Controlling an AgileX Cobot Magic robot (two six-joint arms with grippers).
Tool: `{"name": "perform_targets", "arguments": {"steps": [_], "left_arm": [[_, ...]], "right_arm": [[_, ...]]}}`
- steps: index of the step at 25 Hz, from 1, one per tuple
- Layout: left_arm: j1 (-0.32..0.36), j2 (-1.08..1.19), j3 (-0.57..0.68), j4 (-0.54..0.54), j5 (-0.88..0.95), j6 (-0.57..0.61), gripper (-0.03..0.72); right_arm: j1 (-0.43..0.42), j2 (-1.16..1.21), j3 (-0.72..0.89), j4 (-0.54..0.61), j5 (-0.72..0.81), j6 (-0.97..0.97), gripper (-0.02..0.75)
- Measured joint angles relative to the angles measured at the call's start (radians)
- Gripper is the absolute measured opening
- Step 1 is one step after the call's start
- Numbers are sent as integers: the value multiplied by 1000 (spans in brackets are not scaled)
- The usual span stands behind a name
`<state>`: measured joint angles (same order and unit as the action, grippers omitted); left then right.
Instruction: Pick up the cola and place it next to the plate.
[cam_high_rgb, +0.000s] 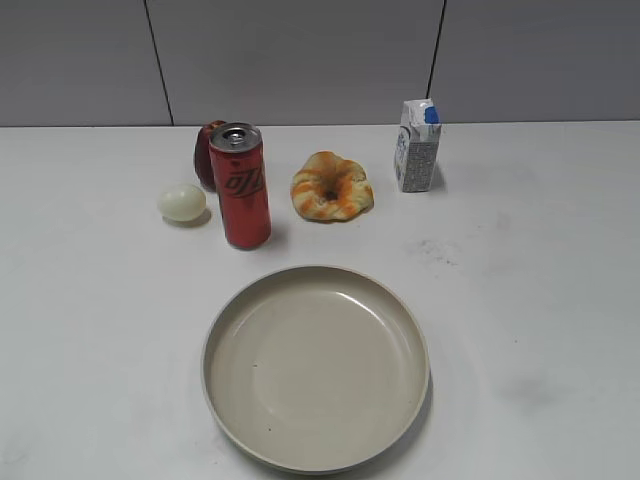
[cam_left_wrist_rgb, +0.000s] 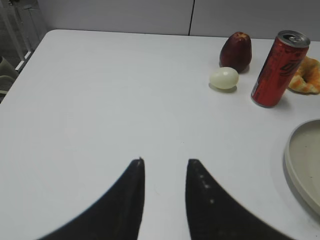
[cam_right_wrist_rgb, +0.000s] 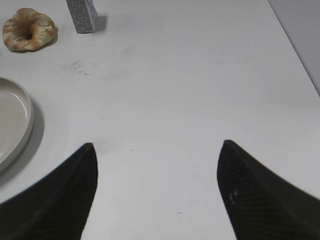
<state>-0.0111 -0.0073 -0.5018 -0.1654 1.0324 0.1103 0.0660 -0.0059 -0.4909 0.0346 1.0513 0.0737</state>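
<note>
Left pincer (cam_left_wrist_rgb: 164, 161) is hanging over bare white table (cam_left_wrist_rgb: 100, 100) with its dark fingers only a narrow gap apart, holding nothing. Right pincer (cam_right_wrist_rgb: 157, 145) is spread wide, also empty, over its own side of the table.

The tall slim red cola can with the silver top (cam_high_rgb: 240, 186) stands upright behind the plate, and it's crowded: a dark red apple-like fruit (cam_high_rgb: 205, 152) sits right behind it and a pale cream egg (cam_high_rgb: 181, 202) just to its left. My guess is the left pincer would need to widen first, or it'll shove the can over. Coming in from the left could also bump the egg and send it rolling. A tall can tips easily if grabbed high.

Containers: the large round beige shallow plate (cam_high_rgb: 222, 330) is empty. The small white milk carton with a blue cap (cam_high_rgb: 417, 146) looks closed. A golden ring-shaped pastry (cam_high_rgb: 331, 186) sits between can and carton.
</note>
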Motion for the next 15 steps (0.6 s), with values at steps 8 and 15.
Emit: {"name": "perform_targets", "arguments": {"steps": [8,15], "left_arm": [[0,0,0,0,0,0,228],[0,0,0,0,0,0,228]], "right_arm": [[0,0,0,0,-1,0,563],[0,0,0,0,-1,-1,563]]}}
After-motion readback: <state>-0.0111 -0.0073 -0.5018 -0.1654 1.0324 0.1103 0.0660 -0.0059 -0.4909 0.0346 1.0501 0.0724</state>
